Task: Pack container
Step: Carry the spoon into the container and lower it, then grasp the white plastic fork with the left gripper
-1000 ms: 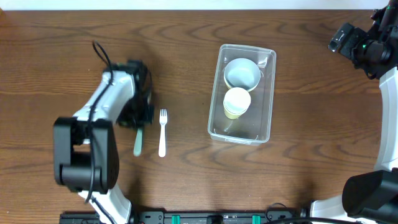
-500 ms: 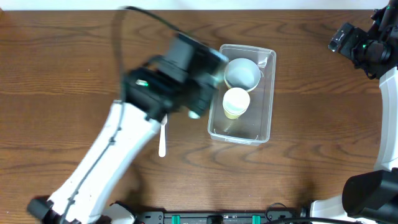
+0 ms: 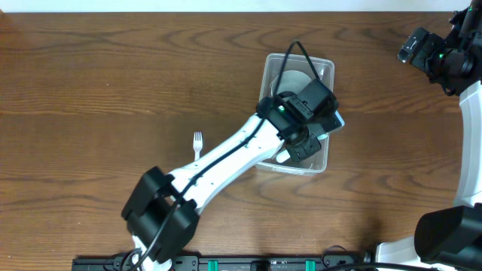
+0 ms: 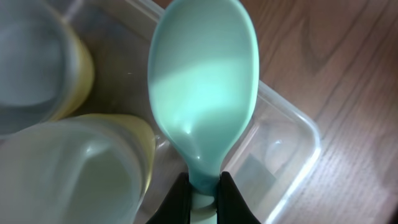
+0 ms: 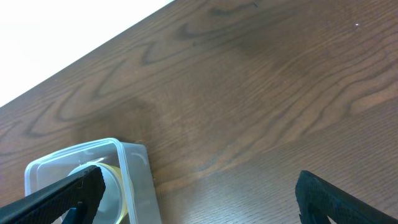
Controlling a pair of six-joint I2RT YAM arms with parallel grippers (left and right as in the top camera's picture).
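Left wrist view: left jaws pinch teal spoon (image 4: 202, 81) over container (image 4: 293, 132); overhead, arm (image 3: 226, 154) masks grip; right jaws spread wide.

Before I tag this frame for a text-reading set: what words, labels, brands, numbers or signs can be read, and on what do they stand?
None: no view shows readable text.
The container, the mint spoon in the left gripper, the white fork and the wooden table all carry no print.
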